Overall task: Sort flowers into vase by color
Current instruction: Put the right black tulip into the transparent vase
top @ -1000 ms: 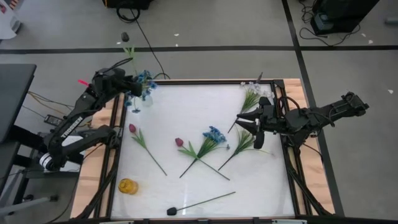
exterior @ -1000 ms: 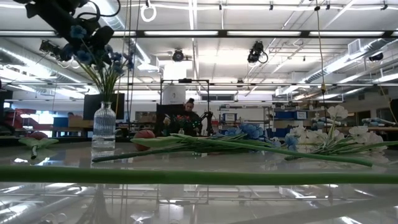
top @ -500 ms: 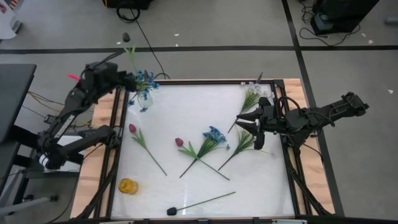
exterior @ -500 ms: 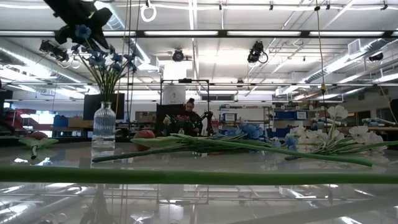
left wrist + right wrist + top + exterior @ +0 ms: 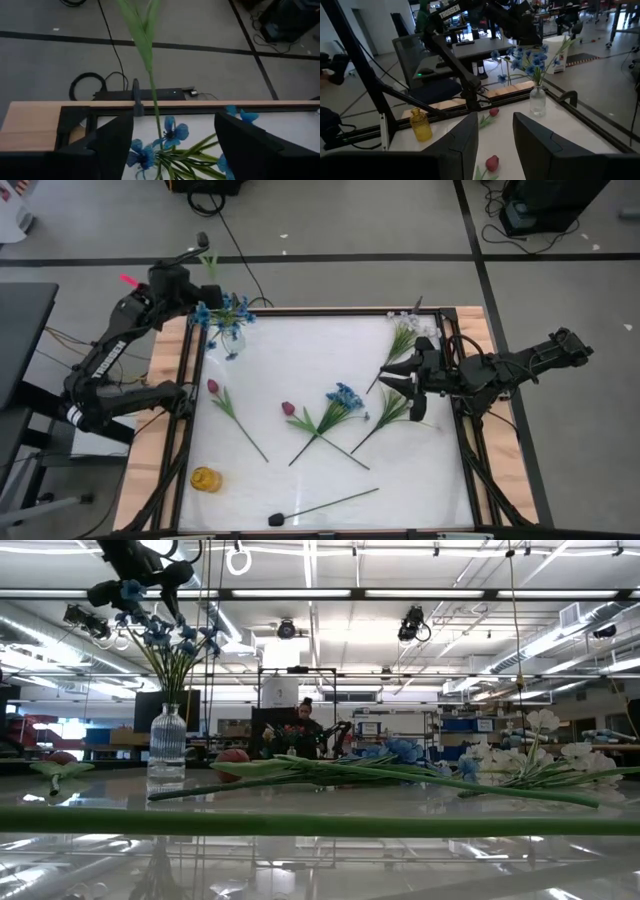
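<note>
Blue flowers (image 5: 222, 311) stand in a clear glass vase (image 5: 229, 343) at the table's far left corner; low view shows the vase (image 5: 167, 745) upright, blue blooms (image 5: 160, 632) fanned above it. A green leaf blade (image 5: 142, 27) of that bunch rises between the left gripper's (image 5: 197, 262) fingers (image 5: 112, 145) in the left wrist view, w/ blooms (image 5: 172, 131) just below. Jaws stand wide apart, touching neither leaf nor stem, nothing held. Left gripper sits above and just beyond the vase, past the table (image 5: 300, 350) edge.

Rest of the flowers lie flat on the white table: a 2nd blue flower (image 5: 343, 395) near centre, stem crossing a pink tulip bud (image 5: 288, 409); another pink tulip (image 5: 213, 386) on the left side; a dark bud (image 5: 276, 520) w/ long stem at the near edge; white sprays (image 5: 405, 332) at the far right corner.

Right gripper (image 5: 388, 376) hovers over the table's right side, just beside the white sprays and a green-leaved stem (image 5: 388, 408). Jaws partly open, empty; right wrist view shows a gap between its fingers (image 5: 459, 145).

Small yellow bottle (image 5: 205, 479) stands near the left front corner. A person (image 5: 303, 728) shows in the room behind.
</note>
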Robot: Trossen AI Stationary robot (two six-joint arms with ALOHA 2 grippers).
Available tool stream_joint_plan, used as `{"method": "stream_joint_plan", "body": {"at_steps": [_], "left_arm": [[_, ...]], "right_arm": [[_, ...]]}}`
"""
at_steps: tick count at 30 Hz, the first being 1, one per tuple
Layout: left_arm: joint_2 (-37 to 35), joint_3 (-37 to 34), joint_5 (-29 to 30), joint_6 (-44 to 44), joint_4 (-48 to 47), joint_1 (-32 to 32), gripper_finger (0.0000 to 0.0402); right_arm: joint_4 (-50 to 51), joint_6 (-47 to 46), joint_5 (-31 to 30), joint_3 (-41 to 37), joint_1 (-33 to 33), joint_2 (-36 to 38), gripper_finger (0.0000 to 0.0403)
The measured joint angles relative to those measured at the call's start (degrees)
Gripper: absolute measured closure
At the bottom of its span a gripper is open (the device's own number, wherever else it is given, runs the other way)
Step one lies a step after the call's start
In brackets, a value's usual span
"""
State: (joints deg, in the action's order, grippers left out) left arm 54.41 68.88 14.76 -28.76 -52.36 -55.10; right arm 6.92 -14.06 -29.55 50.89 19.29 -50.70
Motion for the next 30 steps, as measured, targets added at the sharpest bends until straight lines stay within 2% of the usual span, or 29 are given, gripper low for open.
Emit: {"method": "stream_joint_plan", "body": {"at_steps": [5,7,10,14,18,22,25,30], "left_arm": [[0.7,0.3,-2.1,-1.5,0.8,1.3,0.0095],[2.1,0.8,-4.6,-3.0,1.2,3.2,0.0093],[5.2,1.8,-5.4,-4.0,0.9,7.7,0.0093],[10.3,5.5,-3.9,-5.7,0.0,12.5,0.0093],[16.6,13.6,-0.5,-5.7,-5.4,14.3,0.0093],[22.8,23.6,3.8,-4.6,-14.0,13.5,0.0093],[26.4,29.6,5.3,-3.6,-20.3,10.5,0.0093],[29.1,31.1,5.1,-6.2,-26.5,3.3,0.0093]], "right_arm": [[0.0,-2.4,1.9,0.0,0.0,0.0,0.0271],[0.0,-3.2,2.7,0.0,0.0,0.0,0.0271],[0.0,-4.4,3.5,0.0,0.0,0.0,0.0271],[-0.4,-4.5,4.9,0.0,0.0,0.0,0.0271],[-0.4,-4.5,7.2,0.0,0.0,0.5,0.0271],[-0.4,-4.4,7.3,0.0,0.0,1.4,0.0271],[0.2,-4.6,6.8,0.0,0.0,2.2,0.0271],[0.7,-5.5,6.2,0.0,0.0,2.8,0.0271]]}}
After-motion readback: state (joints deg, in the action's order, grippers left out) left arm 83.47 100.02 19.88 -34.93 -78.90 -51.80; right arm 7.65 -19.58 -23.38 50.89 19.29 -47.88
